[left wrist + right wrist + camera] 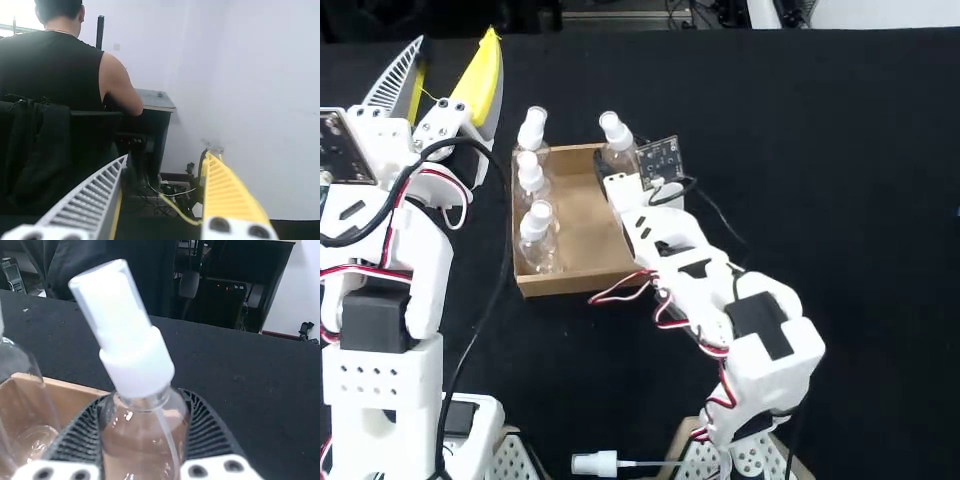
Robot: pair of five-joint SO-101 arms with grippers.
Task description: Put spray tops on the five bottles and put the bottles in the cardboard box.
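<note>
A shallow cardboard box [582, 230] sits mid-table. Three clear bottles with white spray tops stand along its left side: one at the far corner [532, 132], one in the middle [529, 176], one nearest [537, 232]. My right gripper [617, 160] is shut on a fourth capped bottle [613, 135] at the box's far right corner; in the right wrist view this bottle [142, 410] leans to the left between the black fingers [205, 432] over the box wall [55, 390]. My left gripper [445, 75] is raised at the far left, open, holding nothing; its grey and yellow fingers [227, 195] point toward the room.
A loose white spray top with its tube [605, 464] lies on the black table near the front edge, between the two arm bases. The table's right half is bare black cloth.
</note>
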